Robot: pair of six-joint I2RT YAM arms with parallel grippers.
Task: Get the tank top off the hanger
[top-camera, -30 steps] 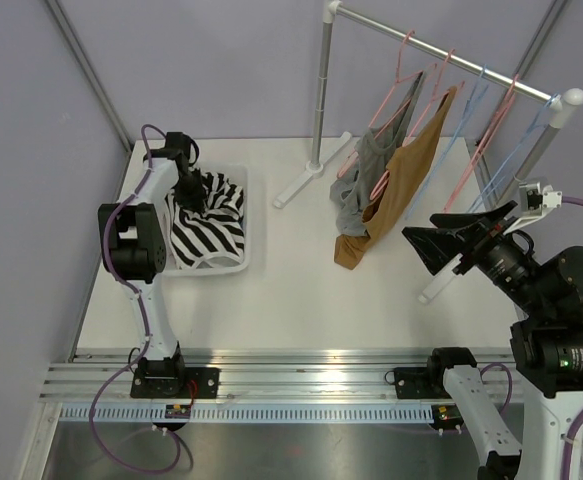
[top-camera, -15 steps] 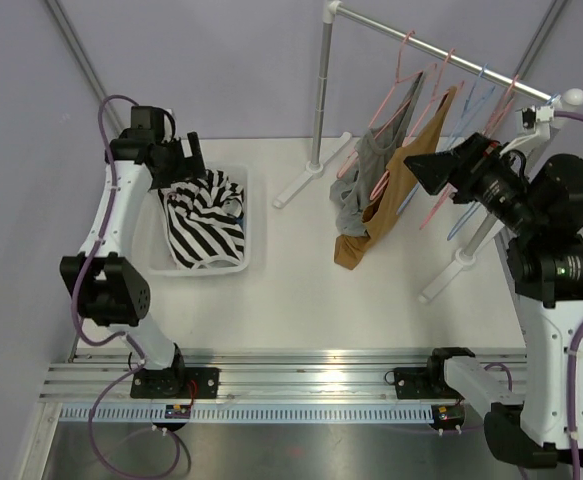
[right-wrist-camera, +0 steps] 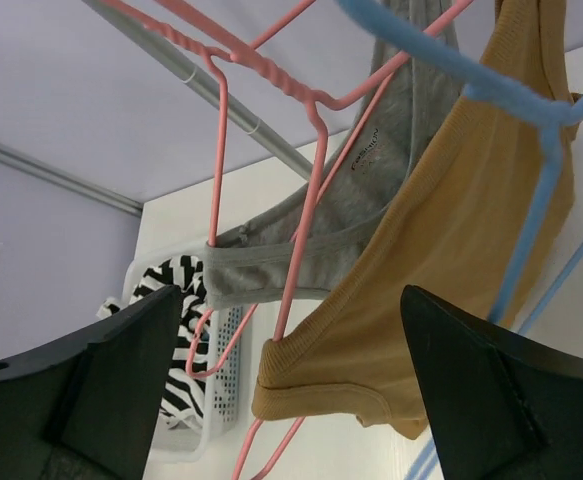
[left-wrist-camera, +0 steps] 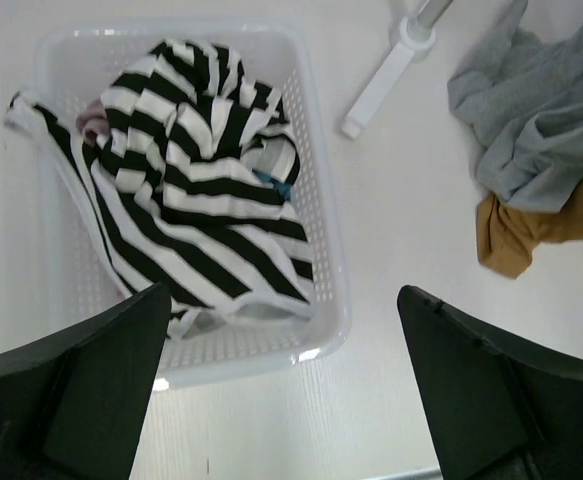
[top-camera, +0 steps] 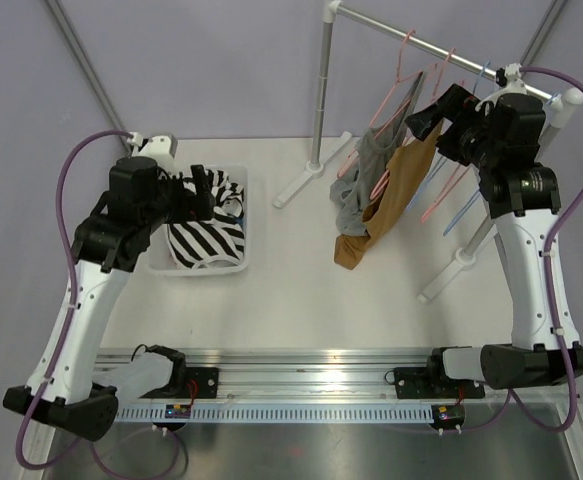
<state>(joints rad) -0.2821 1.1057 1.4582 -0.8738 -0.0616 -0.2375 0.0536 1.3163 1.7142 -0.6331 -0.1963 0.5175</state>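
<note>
I count two tops hanging from the one rail (top-camera: 441, 52): a grey tank top (right-wrist-camera: 371, 170) on a pink hanger (right-wrist-camera: 316, 170) and a mustard tank top (right-wrist-camera: 451, 250) touching it. One basket (left-wrist-camera: 326, 280) holds one striped garment (left-wrist-camera: 201, 200). Bare bench (top-camera: 301, 290) lies between the basket and the rack. My right claw (right-wrist-camera: 291, 295) is spread wide and empty, with both tops just ahead. My left claw (left-wrist-camera: 281, 300) gapes empty above the basket.

The mustard tank top (right-wrist-camera: 451, 230) runs off the right wrist view's top.
</note>
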